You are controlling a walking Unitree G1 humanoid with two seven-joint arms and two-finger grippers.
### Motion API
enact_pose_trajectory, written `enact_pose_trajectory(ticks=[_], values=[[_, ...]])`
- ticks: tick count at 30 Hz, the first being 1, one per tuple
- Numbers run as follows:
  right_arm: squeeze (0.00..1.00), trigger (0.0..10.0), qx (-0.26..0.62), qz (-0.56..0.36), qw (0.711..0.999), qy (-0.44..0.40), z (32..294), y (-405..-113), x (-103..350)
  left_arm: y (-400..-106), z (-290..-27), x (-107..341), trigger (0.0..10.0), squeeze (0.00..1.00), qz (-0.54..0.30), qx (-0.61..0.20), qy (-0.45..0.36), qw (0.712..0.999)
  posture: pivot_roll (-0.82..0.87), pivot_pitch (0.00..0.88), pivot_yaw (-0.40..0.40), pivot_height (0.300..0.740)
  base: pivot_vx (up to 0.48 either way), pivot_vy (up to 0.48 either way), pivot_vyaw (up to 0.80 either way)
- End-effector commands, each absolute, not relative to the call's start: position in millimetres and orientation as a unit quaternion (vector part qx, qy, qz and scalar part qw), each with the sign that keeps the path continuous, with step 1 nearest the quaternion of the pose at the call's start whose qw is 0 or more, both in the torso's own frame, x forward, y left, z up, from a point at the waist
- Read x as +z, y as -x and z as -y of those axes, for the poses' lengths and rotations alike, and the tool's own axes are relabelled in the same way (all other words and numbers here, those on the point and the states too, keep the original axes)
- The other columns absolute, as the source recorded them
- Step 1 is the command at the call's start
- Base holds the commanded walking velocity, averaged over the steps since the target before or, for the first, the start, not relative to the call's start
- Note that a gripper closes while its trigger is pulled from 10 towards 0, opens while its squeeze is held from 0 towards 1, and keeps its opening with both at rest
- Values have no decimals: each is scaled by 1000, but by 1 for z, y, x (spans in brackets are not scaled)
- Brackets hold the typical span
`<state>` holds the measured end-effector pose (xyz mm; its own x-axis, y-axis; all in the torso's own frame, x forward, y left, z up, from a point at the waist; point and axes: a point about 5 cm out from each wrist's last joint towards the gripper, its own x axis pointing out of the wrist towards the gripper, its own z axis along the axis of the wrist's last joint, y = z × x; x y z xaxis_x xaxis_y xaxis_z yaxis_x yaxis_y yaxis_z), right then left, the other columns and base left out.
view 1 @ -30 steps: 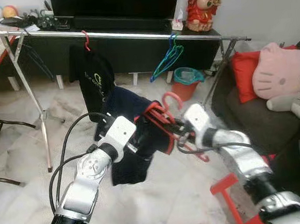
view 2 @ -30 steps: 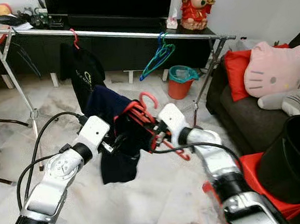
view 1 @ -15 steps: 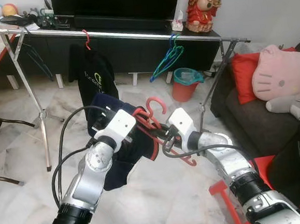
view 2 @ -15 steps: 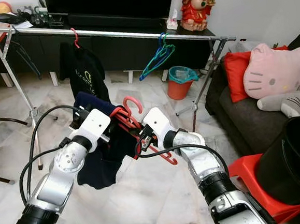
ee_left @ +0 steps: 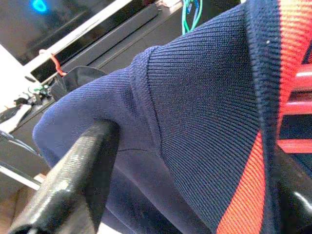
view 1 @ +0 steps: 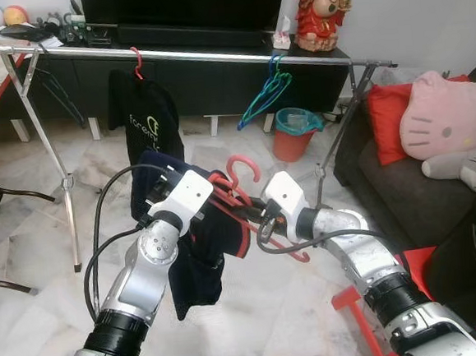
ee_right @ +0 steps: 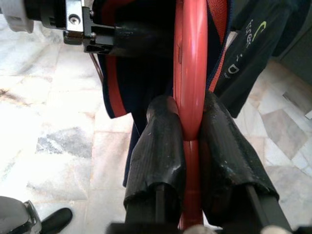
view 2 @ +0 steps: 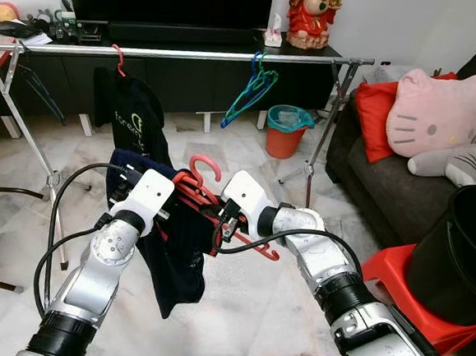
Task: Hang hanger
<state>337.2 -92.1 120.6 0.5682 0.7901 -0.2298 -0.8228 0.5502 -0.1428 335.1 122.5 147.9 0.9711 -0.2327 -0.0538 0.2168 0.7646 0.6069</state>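
Note:
A red hanger (view 1: pixel 241 169) carrying a navy garment with red trim (view 1: pixel 194 268) is between both grippers in front of me, below and short of the metal clothes rail (view 1: pixel 212 56). My right gripper (ee_right: pixel 190 112) is shut on the hanger's red bar, beside the hook. From the other side, my left gripper (ee_left: pixel 195 148) is open around the navy cloth, which bulges between its fingers and hangs down under it. On the rail hang a black shirt on a red hanger (view 1: pixel 144 119) and some bare green and blue hangers (view 1: pixel 268 93).
The rail's left leg (view 1: pixel 50 151) stands on the marble floor. A red bin (view 1: pixel 296 132) sits behind the rail by the dark TV cabinet. To the right are a sofa with a pink plush (view 1: pixel 448 120), a red stool (view 1: pixel 372 308) and a black bucket (view 2: pixel 462 243).
Both grippers and the hanger have drifted a little left and closer together. The navy garment has slipped lower and now hangs straight down under the left gripper.

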Motion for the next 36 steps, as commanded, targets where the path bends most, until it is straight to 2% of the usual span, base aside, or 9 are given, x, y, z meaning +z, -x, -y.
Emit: enact_pose_trajectory(ticks=[1, 36], values=[[0, 0, 459, -42, 878, 129, 94, -340, 134, -337, -115, 151, 0, 0, 26, -132, -333, 933, 16, 0, -182, 740, 0, 0, 0], [0, 0, 430, -71, 880, 188, 117, -345, 123, -334, -104, 151, 0, 0, 29, -184, -344, 920, 21, 0, -168, 740, 0, 0, 0]])
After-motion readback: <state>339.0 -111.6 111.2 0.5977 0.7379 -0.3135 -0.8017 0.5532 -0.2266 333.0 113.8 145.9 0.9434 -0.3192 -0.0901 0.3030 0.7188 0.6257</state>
